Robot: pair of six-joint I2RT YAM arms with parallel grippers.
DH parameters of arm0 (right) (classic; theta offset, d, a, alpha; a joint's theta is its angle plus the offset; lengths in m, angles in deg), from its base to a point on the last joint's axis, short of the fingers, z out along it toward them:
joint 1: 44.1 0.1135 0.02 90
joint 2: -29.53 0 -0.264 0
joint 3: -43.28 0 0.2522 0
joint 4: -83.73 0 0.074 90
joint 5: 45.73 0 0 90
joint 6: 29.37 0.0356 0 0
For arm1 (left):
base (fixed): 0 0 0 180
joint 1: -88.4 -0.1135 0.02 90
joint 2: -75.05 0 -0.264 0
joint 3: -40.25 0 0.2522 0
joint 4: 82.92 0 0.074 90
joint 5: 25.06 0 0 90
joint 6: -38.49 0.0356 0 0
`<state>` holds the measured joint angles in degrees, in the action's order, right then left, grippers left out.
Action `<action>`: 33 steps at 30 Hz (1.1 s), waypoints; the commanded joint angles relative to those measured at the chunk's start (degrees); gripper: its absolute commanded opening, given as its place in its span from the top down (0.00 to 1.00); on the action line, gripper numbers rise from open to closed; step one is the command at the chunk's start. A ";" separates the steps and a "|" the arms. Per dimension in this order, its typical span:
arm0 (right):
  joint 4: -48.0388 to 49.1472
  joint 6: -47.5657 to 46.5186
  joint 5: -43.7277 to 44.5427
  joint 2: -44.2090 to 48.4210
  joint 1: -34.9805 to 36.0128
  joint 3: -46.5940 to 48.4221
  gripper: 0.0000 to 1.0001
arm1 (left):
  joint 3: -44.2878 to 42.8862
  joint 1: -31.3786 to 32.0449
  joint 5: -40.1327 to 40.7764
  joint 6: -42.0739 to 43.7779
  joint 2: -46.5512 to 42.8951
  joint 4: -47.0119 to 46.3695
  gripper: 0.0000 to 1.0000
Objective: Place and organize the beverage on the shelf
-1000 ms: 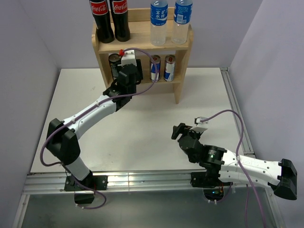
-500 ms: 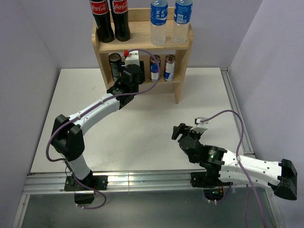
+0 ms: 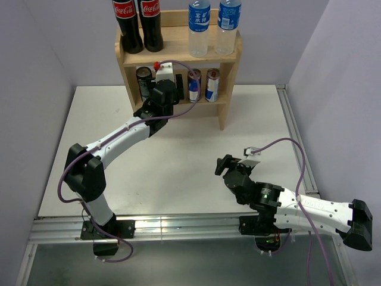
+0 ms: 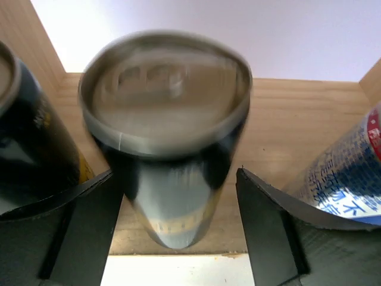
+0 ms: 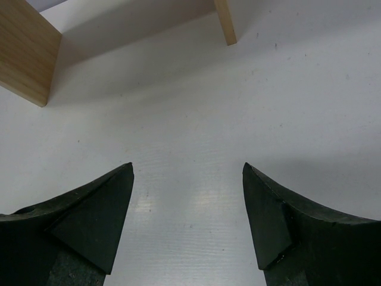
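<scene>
The wooden shelf stands at the back of the table. Its top tier carries two cola bottles and two water bottles. On the lower tier are a dark can and two blue-silver cans. My left gripper reaches into that tier between them. In the left wrist view a second dark can stands upright on the shelf board between my left gripper's open fingers, with a gap at the right finger. My right gripper hangs open and empty over the table.
In the left wrist view the first dark can is close on the left and a blue-silver can close on the right. The right wrist view shows bare white table and the shelf's side panels. A purple wall rises behind the shelf.
The left arm reached further right into the lower tier, then hardly moved. Its fingers now stand apart round the dark can. The right arm has not moved.
</scene>
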<state>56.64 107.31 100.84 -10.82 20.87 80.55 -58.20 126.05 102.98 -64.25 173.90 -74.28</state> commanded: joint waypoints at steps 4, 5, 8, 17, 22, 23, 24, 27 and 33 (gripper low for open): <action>0.23 1.14 2.66 -0.33 -0.46 -0.04 0.19 | 0.92 -0.65 1.51 0.51 -1.64 -3.93 0.15; 0.23 1.05 2.75 -0.42 -0.46 -0.04 0.19 | 1.27 -0.73 1.51 0.43 -1.90 -3.93 0.14; 0.31 1.05 2.84 -0.77 -0.46 0.13 0.19 | 1.63 -0.65 1.42 0.16 -2.43 -3.58 0.13; 0.49 0.87 2.93 -1.74 -0.37 0.40 0.19 | 6.80 0.93 0.37 -2.91 -7.43 -1.64 0.01; 0.23 1.05 3.01 -2.44 -0.37 0.84 0.19 | 8.39 2.34 0.63 -3.35 -9.63 0.11 0.01; 0.14 1.05 3.10 -2.62 -0.37 0.93 0.19 | 9.09 2.52 0.72 -3.61 -9.99 0.20 0.01; 0.14 1.05 3.10 -2.53 -0.46 0.93 0.19 | 9.53 2.87 0.72 -3.62 -10.34 0.03 0.01; 0.23 0.96 3.10 -2.71 -0.37 1.01 0.19 | 11.12 3.48 0.72 -3.62 -11.40 -0.50 0.01; -0.21 0.79 2.84 -3.58 -0.46 1.72 0.19 | 13.57 4.36 0.19 -5.11 -13.94 1.25 0.01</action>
<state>56.60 107.28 101.65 -14.02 20.73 80.57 -45.89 129.52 103.31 -67.61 163.70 -73.85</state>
